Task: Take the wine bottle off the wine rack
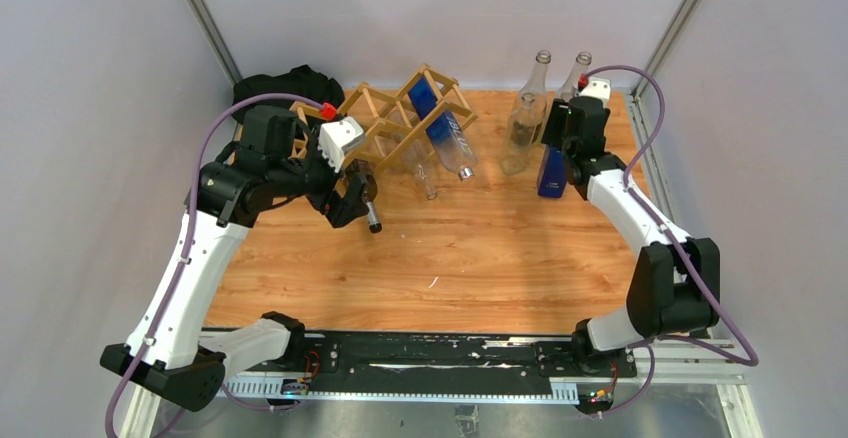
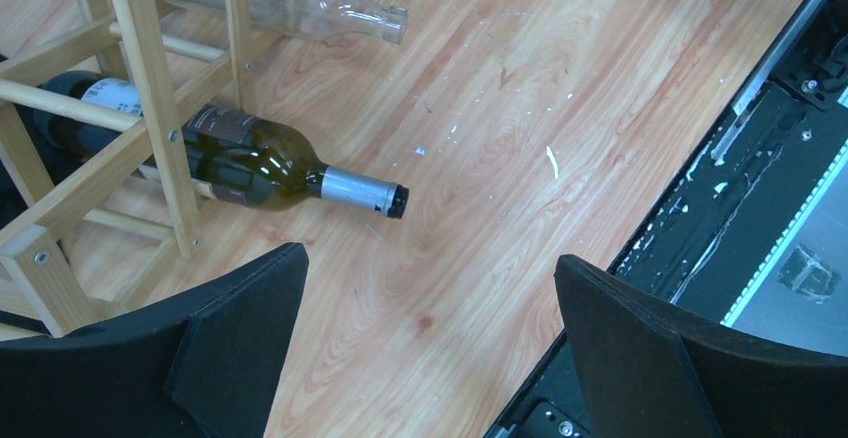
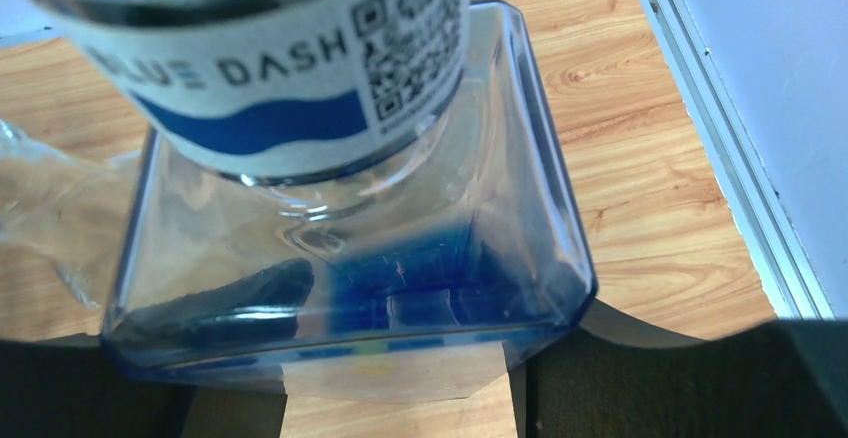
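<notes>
Wine bottle (image 2: pixel 260 163) is lying in a low cell of the wine rack (image 2: pixel 150 88), neck poking out; left gripper (image 2: pixel 430 263) is hovering wide beside it. Right gripper (image 3: pixel 400 388) is clasping a blue square bottle (image 3: pixel 350 258) far right.

Wine rack (image 2: pixel 150 88): one. Racked bottles (image 1: pixel 447 130) (image 2: pixel 300 3) (image 2: pixel 255 158): three. Upright clear bottles (image 1: pixel 525 118) (image 1: pixel 578 68): two. Blue square bottles (image 1: pixel 550 173): two. Black bag (image 1: pixel 290 86): one.
</notes>
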Controlling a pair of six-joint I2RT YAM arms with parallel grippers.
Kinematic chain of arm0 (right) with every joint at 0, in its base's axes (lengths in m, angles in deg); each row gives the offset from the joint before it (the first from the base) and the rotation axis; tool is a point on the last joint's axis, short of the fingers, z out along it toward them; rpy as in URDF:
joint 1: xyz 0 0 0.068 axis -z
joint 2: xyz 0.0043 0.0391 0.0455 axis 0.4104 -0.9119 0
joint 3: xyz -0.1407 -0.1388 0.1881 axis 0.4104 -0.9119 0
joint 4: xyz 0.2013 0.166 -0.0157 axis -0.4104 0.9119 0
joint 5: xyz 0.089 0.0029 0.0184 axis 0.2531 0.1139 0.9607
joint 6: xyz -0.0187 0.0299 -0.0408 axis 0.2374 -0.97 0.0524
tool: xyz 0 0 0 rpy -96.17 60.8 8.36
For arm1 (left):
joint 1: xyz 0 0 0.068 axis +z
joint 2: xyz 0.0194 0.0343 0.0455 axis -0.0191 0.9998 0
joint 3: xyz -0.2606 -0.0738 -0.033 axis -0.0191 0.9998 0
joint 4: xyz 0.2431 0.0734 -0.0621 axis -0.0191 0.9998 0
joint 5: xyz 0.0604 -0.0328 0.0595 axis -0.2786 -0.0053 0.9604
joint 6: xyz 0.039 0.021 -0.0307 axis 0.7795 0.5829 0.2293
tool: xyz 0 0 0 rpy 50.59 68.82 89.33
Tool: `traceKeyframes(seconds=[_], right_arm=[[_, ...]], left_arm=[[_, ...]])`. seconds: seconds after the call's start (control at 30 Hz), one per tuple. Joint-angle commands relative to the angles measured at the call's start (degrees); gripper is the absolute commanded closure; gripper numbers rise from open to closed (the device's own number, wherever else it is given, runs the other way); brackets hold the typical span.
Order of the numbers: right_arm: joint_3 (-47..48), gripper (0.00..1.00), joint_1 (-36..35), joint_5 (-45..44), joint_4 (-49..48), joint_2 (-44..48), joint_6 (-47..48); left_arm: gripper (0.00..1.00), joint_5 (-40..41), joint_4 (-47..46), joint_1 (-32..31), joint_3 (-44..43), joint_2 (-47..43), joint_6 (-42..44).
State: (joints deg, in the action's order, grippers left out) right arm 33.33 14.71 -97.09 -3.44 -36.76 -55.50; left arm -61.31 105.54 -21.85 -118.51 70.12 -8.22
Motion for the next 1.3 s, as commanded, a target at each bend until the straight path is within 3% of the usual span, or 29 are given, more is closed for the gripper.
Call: traceKeyframes(seconds=[0.0,0.7,0.8,0.87,1.03,1.27], right_arm=[[2.63,1.0,1.34,0.6,-12.56,-0.16,-1.62],[4.01,0.97,1.35,3.24,-19.96,-8.76,-2.76],[3.63,0.81,1.32,4.57,-20.27,-8.73,-3.26],[3.74,0.57,1.34,6.22,-19.69,-8.3,-3.57],[3.19,0.3,1.34,6.62,-18.05,-6.08,-4.33],[4.79,0.2,1.34,7.2,-14.31,-2.68,-3.99]], left_arm=[[0.0,-0.34,-0.6,-0.16,-0.48,0.02,1.31],[0.0,-0.7,-0.57,-0.16,0.92,-0.35,4.59],[0.0,-1.01,-0.52,-0.16,1.08,-0.32,4.78],[0.0,-1.32,-0.57,-0.16,1.12,-0.19,4.64],[0.0,-1.69,-0.52,-0.16,1.17,0.23,4.2],[0.0,-3.09,-0.59,-0.16,1.29,-1.0,3.77]])
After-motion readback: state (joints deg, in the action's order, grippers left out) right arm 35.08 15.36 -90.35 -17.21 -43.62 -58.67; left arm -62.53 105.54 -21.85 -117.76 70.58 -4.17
